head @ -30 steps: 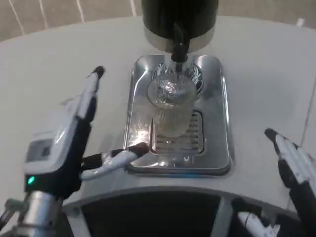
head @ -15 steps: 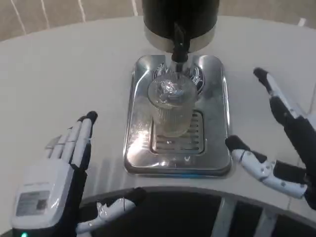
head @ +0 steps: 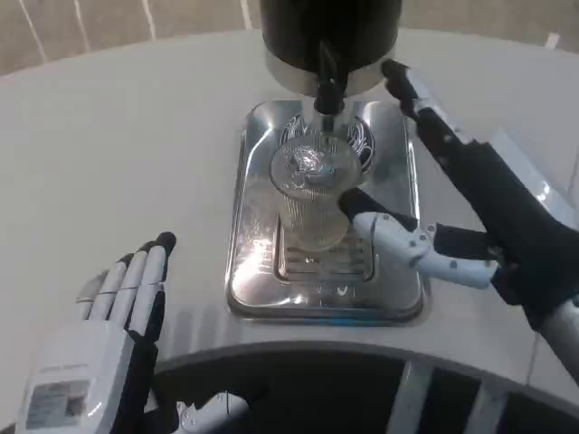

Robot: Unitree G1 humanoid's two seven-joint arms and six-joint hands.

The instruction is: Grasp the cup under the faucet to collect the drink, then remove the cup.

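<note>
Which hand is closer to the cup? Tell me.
The right hand: its open fingers are near the ribbed glass cup under the faucet. The left hand waits open near the table's front edge.

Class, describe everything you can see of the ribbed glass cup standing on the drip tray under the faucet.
The cup looks like clear ribbed glass, tall and round, standing upright on the slotted grate of the shiny metal drip tray, directly beneath the black faucet. Its open top glints, so how full it is cannot be judged. The right hand is open near the cup; whether the thumb tip is just touching the wall or only close to it cannot be told.
</note>
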